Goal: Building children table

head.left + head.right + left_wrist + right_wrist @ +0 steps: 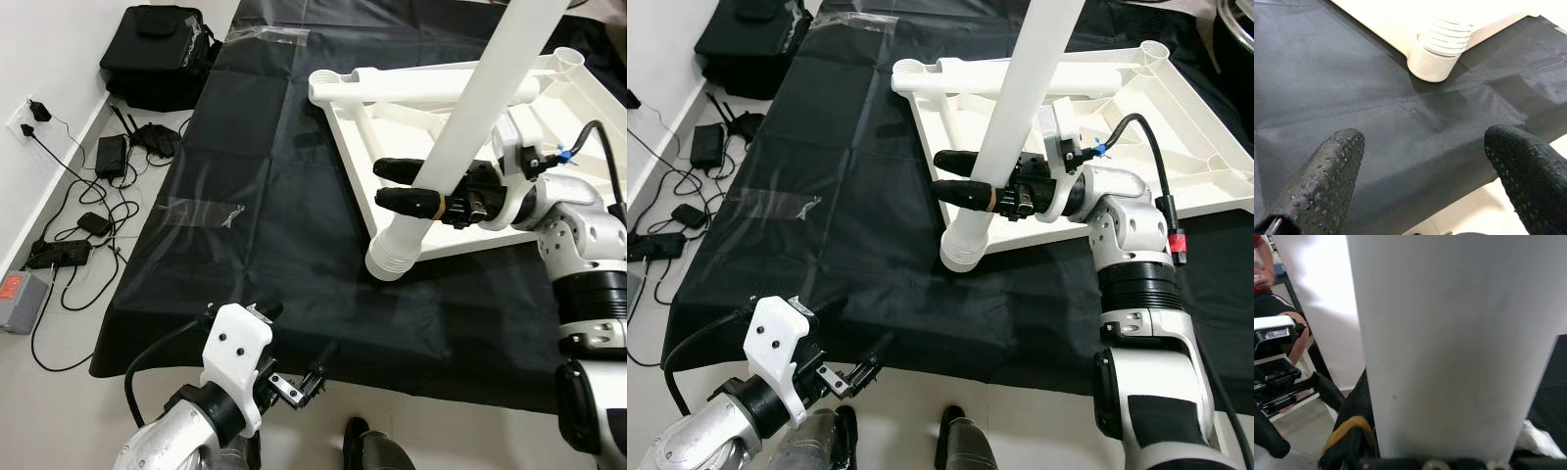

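A white table top (588,98) lies upside down on a black cloth (255,255). My right gripper (384,184) is shut on a long white table leg (490,78), held tilted. The leg's ribbed end (392,262) hangs low by the table top's near corner and also appears in the left wrist view (1442,46). Seen from the right wrist, the leg (1449,342) sits close between the fingers. A second white tube (421,90) lies along the table top's far edge. My left gripper (1422,152) is open and empty, low over the cloth's front edge (313,377).
A black bag (157,54), chargers and cables (108,157) sit on the floor at the left, and a wall socket is on the wall there. Clear tape (201,211) is stuck on the cloth. My feet (960,446) stand at the cloth's front edge. A person (1264,279) is nearby.
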`<state>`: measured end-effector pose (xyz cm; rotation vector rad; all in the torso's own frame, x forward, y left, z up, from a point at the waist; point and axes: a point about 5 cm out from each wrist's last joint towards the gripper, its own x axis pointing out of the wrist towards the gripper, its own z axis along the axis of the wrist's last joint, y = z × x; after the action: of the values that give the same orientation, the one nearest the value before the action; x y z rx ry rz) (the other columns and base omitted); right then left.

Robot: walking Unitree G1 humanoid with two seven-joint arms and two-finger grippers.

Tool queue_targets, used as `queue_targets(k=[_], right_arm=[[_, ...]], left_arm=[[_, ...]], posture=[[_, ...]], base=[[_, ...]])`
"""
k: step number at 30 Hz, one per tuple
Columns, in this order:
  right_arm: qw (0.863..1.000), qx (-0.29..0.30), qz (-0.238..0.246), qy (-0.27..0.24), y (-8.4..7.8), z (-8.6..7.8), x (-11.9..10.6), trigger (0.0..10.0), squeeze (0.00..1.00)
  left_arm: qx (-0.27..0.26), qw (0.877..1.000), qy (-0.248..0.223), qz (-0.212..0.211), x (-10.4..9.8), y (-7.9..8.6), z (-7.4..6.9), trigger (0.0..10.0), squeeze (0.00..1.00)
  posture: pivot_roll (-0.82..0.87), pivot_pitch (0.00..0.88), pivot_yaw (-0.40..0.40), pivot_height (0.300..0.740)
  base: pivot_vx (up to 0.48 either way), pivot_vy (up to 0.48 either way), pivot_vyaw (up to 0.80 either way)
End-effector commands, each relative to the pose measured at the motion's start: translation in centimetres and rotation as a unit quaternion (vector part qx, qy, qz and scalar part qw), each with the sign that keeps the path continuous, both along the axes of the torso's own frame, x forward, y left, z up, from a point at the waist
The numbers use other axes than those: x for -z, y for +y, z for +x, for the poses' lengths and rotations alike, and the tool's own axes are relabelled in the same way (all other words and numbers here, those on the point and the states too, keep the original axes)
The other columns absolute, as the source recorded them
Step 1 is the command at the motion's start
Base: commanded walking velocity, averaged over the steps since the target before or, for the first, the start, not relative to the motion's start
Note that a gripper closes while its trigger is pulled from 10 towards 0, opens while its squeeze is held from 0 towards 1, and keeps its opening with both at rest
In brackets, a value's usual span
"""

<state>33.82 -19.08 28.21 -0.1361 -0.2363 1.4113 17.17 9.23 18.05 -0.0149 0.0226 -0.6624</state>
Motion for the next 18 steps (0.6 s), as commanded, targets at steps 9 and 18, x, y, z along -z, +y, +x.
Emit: queue_targets(k=[9, 18], right_arm=[[0.997, 0.063, -0.050, 0.015, 0.12, 1.15, 1.89, 10.0, 0.00], [0.995, 0.092, -0.043, 0.006, -0.08, 1.18, 2.20, 10.0, 0.00]], left_arm=[[-0.004, 1.000, 0.011, 0.006, 0.42, 0.01, -0.39, 10.0, 0.00], [-0.008, 1.000, 0.009, 0.003, 0.32, 0.00, -0.33, 10.0, 0.00]], posture=[[0.21, 0.309, -0.094, 0.740], [0.21, 0.308, -0.097, 0.740]], base=[[0.000, 0.000, 0.00], [0.000, 0.000, 0.00]])
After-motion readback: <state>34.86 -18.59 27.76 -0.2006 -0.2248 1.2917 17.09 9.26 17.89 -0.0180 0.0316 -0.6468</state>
